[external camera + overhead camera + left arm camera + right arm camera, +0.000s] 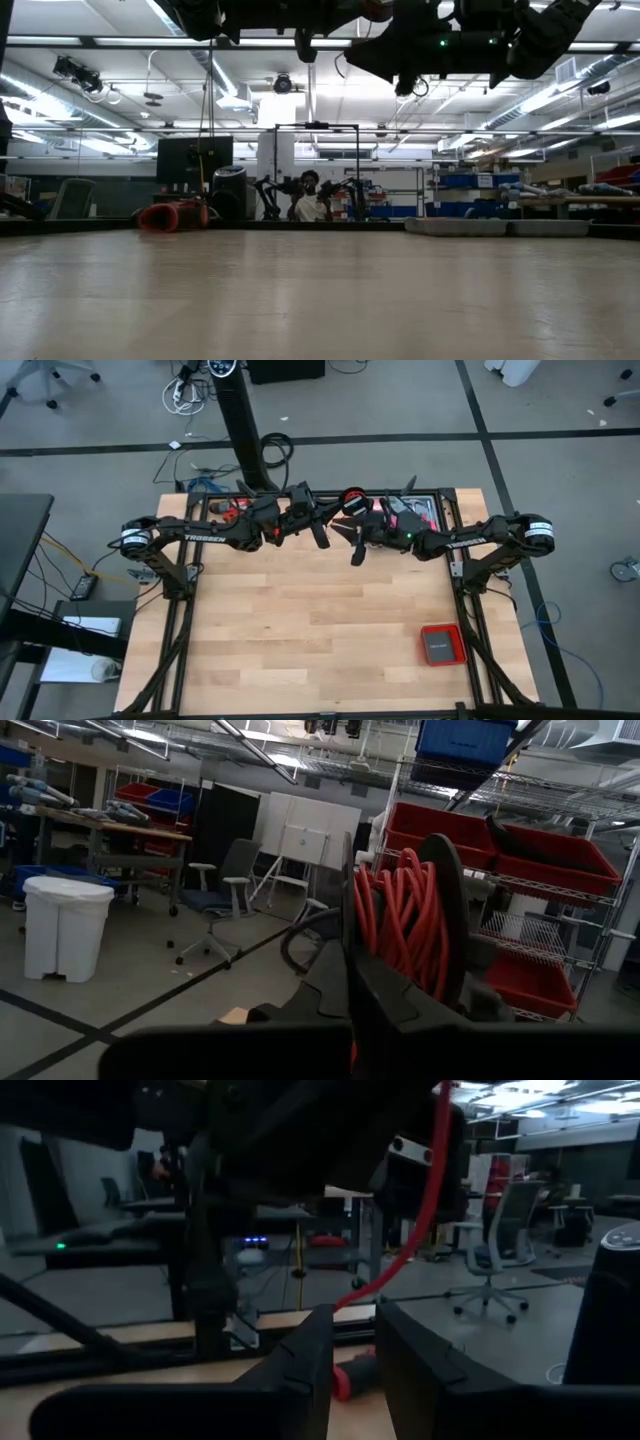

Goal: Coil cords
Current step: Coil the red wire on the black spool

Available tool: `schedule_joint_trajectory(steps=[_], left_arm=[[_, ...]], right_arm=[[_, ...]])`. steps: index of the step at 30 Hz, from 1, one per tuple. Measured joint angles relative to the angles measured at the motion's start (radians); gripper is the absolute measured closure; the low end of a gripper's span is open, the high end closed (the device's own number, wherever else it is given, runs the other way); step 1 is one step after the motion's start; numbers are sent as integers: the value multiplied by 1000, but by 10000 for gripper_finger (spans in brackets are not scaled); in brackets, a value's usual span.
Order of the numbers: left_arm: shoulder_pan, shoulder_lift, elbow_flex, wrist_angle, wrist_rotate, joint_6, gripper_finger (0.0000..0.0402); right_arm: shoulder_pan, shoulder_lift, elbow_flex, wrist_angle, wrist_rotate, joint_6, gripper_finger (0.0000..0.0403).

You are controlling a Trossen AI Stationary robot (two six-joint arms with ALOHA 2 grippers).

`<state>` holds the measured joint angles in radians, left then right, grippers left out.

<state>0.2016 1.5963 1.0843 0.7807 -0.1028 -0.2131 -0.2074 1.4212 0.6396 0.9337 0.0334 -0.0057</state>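
Note:
The cord is a thin red one, wound into a coil (398, 925) (352, 496) against a dark disc. It is held up in the air over the table's far middle, with my left gripper (350, 982) (335, 512) shut on it. One loose strand (425, 1200) runs down from the coil to the fingertips of my right gripper (355, 1342) (356, 542). That gripper faces the left one from the right, with its fingers apart. My left gripper holds the coil at its lower rim (362, 955), between its shut fingers; the fingers themselves hide the exact spot. The coil stands upright above the fingers, clear of the table. My right gripper: the strand's lower end (342, 1302) lies by one fingertip; I cannot tell whether they touch.
A flat red square box (441, 644) lies near the table's right front. A red-and-black object (175, 215) (232, 510) lies at the far left edge, under my left arm. A light grey tray (430, 512) sits at the far right. A person (310, 203) sits beyond the table.

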Motion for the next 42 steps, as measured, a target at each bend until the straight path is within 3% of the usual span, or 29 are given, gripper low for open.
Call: schedule_joint_trajectory(steps=[7, 15, 29, 42], left_arm=[[0, 0, 0, 0, 0, 0, 401], [0, 0, 0, 1, 0, 0, 401], [0, 1, 0, 7, 2, 0, 401], [0, 1, 0, 6, 11, 0, 402]], right_arm=[[-2, 0, 0, -17, -65, 55, 326], [-9, 0, 5, 8, -54, 55, 328], [-11, 0, 91, -170, -76, 12, 362], [-11, 0, 91, -207, -89, 13, 360]])
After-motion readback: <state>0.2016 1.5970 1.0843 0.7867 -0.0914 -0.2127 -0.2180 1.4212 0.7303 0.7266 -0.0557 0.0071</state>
